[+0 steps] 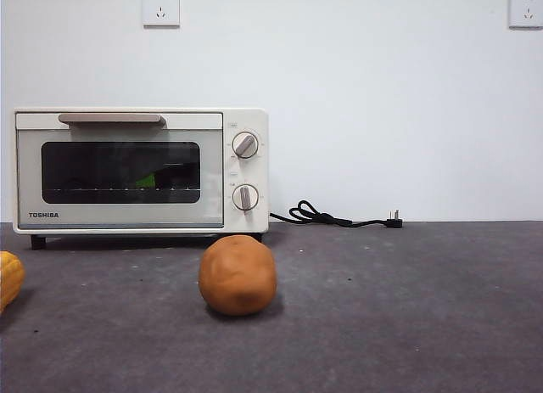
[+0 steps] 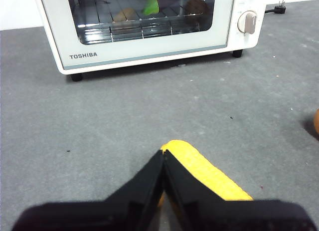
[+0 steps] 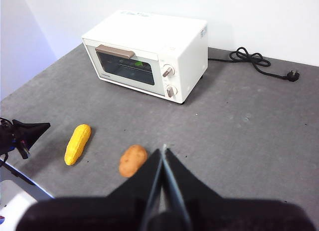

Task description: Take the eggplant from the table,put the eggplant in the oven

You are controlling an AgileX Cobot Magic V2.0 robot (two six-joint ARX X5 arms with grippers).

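Note:
The cream-white oven [image 1: 127,216] stands at the back left of the table [image 1: 407,308] with its door closed. Through the glass window the eggplant's green stem cap [image 1: 148,181] [image 2: 151,5] [image 3: 138,64] shows on the wire rack; its dark purple body is hard to make out. My left gripper [image 2: 163,156] is shut and empty, hovering over the table in front of the oven, just above a yellow corn. My right gripper [image 3: 163,151] is shut and empty, high above the table's front. Neither arm shows in the front view.
A yellow corn [image 2: 204,171] [image 3: 78,143] lies at the front left. An orange-brown ball [image 1: 237,274] [image 3: 133,160] sits in front of the oven's knobs [image 1: 245,145]. A black power cord [image 1: 339,217] lies to the right of the oven.

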